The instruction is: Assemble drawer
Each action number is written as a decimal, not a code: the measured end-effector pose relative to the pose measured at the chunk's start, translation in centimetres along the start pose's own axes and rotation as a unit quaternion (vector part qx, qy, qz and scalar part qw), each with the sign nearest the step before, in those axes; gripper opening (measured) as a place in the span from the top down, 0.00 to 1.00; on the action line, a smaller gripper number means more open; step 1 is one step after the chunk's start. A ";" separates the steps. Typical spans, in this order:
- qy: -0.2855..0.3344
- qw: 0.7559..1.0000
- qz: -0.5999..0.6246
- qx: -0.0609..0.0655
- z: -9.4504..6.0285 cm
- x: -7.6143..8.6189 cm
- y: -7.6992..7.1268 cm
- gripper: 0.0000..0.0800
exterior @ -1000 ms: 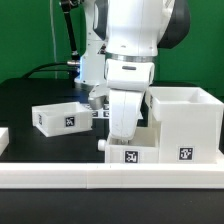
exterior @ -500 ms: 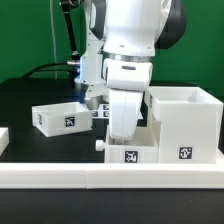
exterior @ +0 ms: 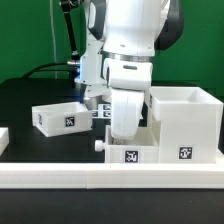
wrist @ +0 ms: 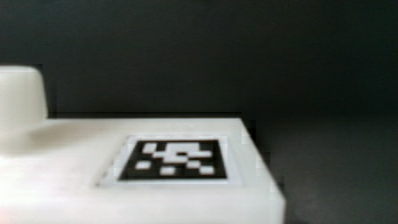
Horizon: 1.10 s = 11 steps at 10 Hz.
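Reaching down into one knobbed tray (exterior: 128, 156) of the drawer.
The pincer (exterior: 123, 138) hides its jaws, so I cannot tell their state; next, probably grip the tray and slide it into the housing (exterior: 186, 125) beside.

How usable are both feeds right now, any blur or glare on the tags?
Wrist view: out of focus, the tag smeared, no glare. Exterior view: sharper, evenly lit; the arm blocks part of the near tray.

White arm (exterior: 130, 40), black joints
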<state>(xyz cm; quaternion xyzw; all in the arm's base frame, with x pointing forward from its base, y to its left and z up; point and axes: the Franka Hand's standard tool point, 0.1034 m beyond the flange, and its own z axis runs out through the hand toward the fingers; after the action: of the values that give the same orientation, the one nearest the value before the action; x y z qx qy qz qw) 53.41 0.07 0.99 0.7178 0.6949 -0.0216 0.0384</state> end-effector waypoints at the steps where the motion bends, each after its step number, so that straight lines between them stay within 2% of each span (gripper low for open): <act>1: -0.004 1.000 0.002 0.012 0.0 -0.3 0.0 0.95; 4: -0.004 1.000 0.003 0.012 0.0 -0.3 -0.1 0.95; 5: -0.006 1.000 0.003 0.018 -0.1 -0.3 -0.1 0.95; 11: -0.005 1.000 0.003 0.017 0.0 -0.2 -0.1 0.95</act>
<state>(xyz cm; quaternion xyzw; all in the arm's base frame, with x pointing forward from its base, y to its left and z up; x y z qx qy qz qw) 53.34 -0.16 1.05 0.7201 0.6922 -0.0373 0.0298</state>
